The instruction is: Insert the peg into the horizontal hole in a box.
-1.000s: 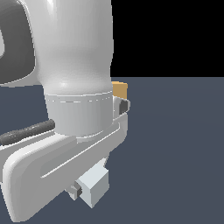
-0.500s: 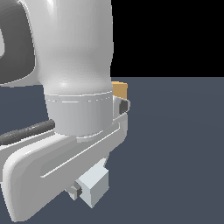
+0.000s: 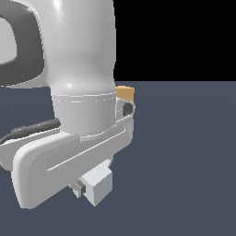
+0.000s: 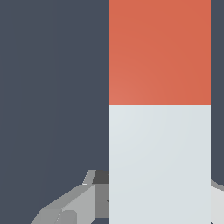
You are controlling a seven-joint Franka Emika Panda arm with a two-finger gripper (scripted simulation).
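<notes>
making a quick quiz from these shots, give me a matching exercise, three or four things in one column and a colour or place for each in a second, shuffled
Things:
1. peg
2. box
3. arm
4. floor

Descriptions:
A. dark blue-grey surface under everything
B. tan, only a corner peeking out behind the arm in the exterior view
C. part red-orange, part light grey, filling much of the wrist view
D. large white body blocking most of the exterior view's left

Pairs: 1-C, 2-B, 3-D, 4-A
</notes>
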